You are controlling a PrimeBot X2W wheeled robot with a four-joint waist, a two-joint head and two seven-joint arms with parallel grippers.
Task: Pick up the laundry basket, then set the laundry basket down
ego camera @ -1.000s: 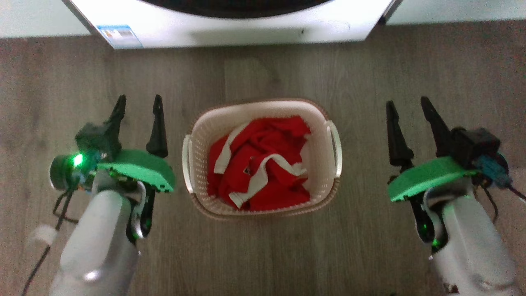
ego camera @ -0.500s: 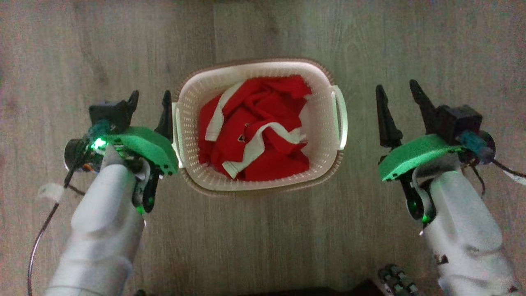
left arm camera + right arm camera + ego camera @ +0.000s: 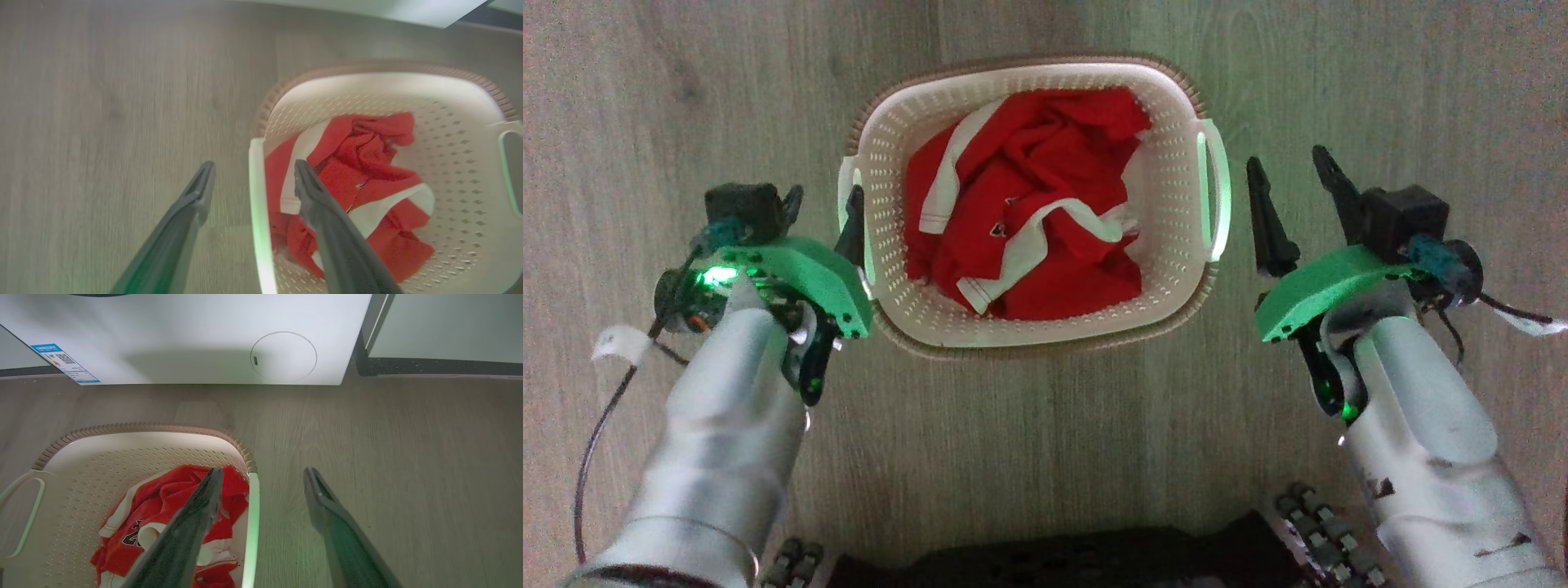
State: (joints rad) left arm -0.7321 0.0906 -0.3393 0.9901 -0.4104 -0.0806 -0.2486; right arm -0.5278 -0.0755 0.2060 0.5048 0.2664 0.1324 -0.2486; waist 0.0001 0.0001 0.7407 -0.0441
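The laundry basket (image 3: 1029,347), cream-white with a brown rim, stands on the wood floor and holds a red and white garment (image 3: 1029,204). My left gripper (image 3: 823,208) is open at the basket's left loop handle (image 3: 844,184). In the left wrist view the left gripper (image 3: 254,165) has one finger on each side of that handle (image 3: 257,212). My right gripper (image 3: 1286,159) is open just right of the right handle (image 3: 1215,192), apart from it. In the right wrist view the right gripper (image 3: 263,471) is lined up over that handle (image 3: 253,522).
A white washing machine front (image 3: 184,335) and a pale cabinet (image 3: 449,326) stand beyond the basket. My dark base (image 3: 1054,563) lies at the near edge of the head view. Bare wood floor (image 3: 1045,457) surrounds the basket.
The head camera has tilted down, so the washer left its view. Both open grippers have closed in on the basket's sides, the left one reaching its handle.
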